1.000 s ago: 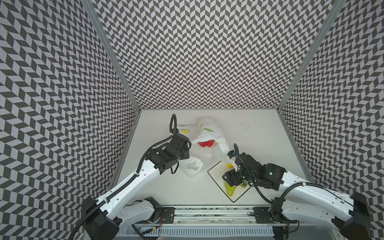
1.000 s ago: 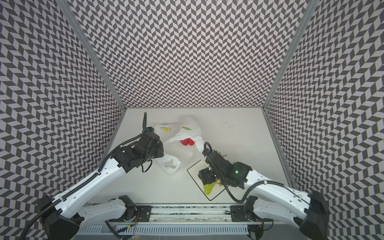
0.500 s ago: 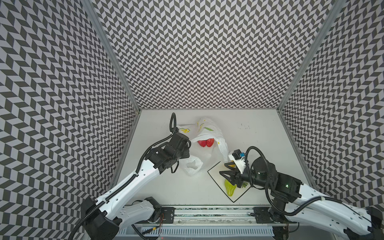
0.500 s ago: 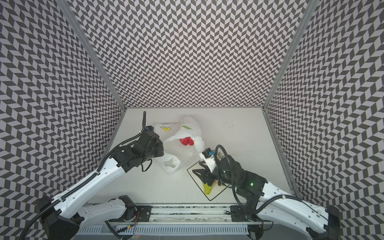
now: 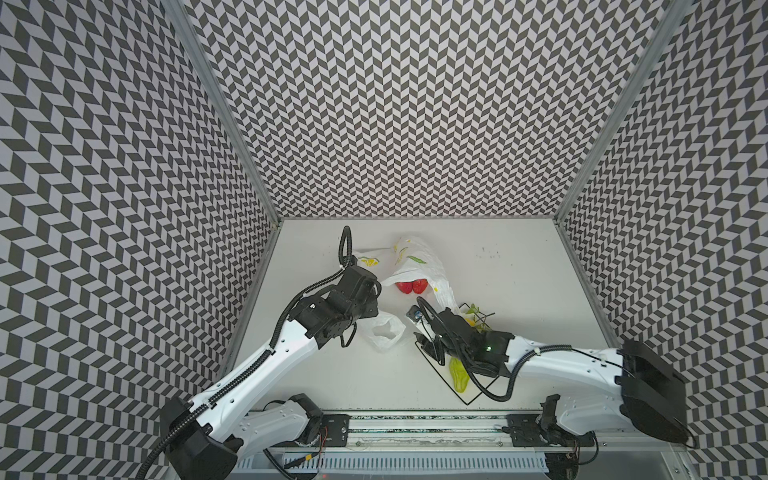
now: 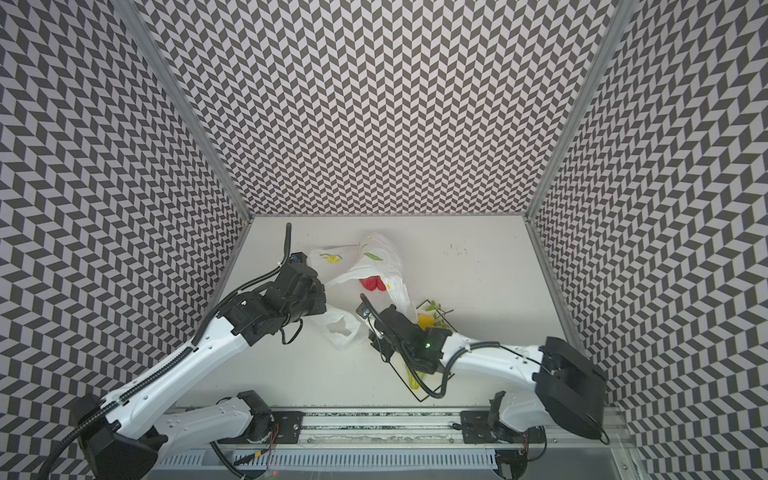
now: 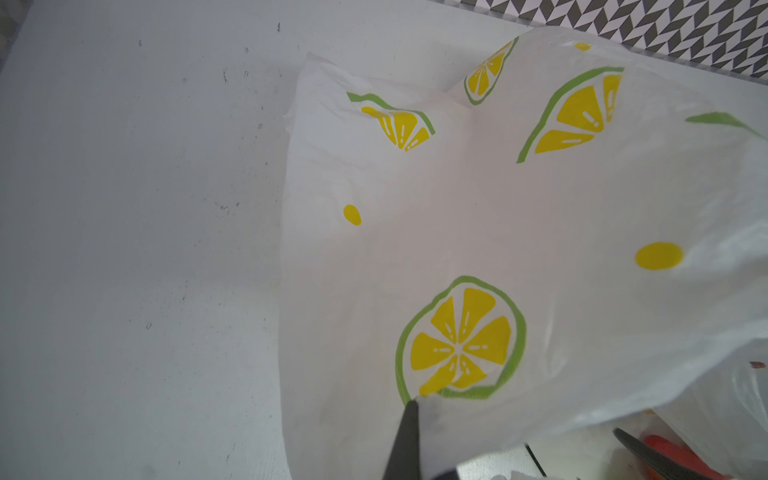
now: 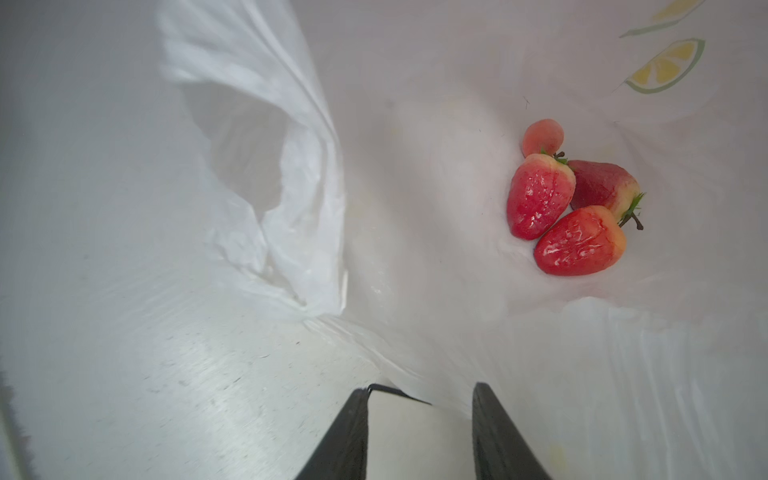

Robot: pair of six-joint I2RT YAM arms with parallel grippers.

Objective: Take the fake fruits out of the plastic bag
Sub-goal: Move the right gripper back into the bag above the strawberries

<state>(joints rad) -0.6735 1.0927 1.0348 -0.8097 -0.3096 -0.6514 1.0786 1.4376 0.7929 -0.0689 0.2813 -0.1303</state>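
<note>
The plastic bag (image 5: 415,259) (image 6: 378,259) lies crumpled at mid-table, white with lemon-slice prints. My left gripper (image 5: 376,286) (image 7: 415,409) is shut on the bag's edge and holds its mouth up. Inside lie three red strawberries (image 5: 411,286) (image 6: 372,283) (image 8: 561,212) with a paler small fruit (image 8: 542,137) beside them. My right gripper (image 5: 422,338) (image 8: 422,388) stands open and empty at the bag's mouth, over a corner of the plate (image 5: 440,372). On the plate rest a yellow lemon with leaves (image 5: 469,321) (image 6: 424,321) and a green pear (image 5: 459,376).
A loose handle loop of the bag (image 5: 384,332) (image 6: 340,328) lies between the two grippers. Patterned walls close in the left, back and right of the white table (image 5: 519,291). A rail (image 5: 415,417) runs along the front edge.
My right gripper has left the pear on the plate and moved toward the bag's mouth, with its jaws narrowing. The left gripper and the bag have stayed put.
</note>
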